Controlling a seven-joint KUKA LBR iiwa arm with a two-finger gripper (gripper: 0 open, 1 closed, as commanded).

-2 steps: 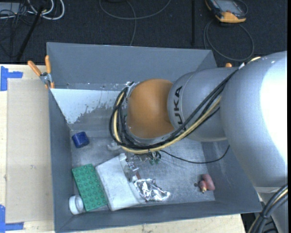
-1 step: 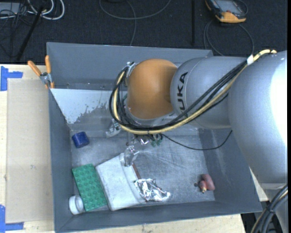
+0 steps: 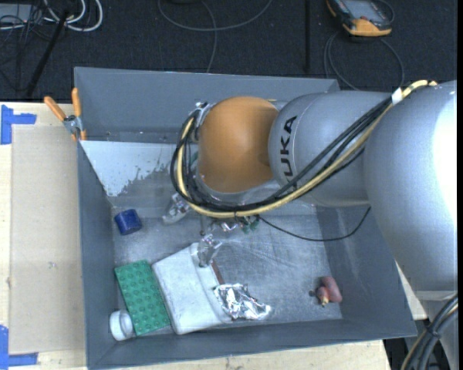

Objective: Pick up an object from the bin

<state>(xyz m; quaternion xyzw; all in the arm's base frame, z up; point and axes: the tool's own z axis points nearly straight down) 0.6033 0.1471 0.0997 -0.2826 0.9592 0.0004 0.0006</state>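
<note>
My gripper (image 3: 207, 250) hangs below the arm's wrist near the middle of the bin, just above the upper edge of a flat white pad (image 3: 187, 295). A crumpled piece of silver foil (image 3: 241, 302) lies on the pad's right corner, a little below and right of the gripper. A green studded plate (image 3: 143, 297) lies against the pad's left side. A small blue cylinder (image 3: 127, 221) sits further left, apart from the gripper.
A small pink and dark red object (image 3: 327, 290) lies alone at the lower right. A white round cap (image 3: 120, 326) rests in the lower left corner beside the green plate. The arm covers the bin's upper right.
</note>
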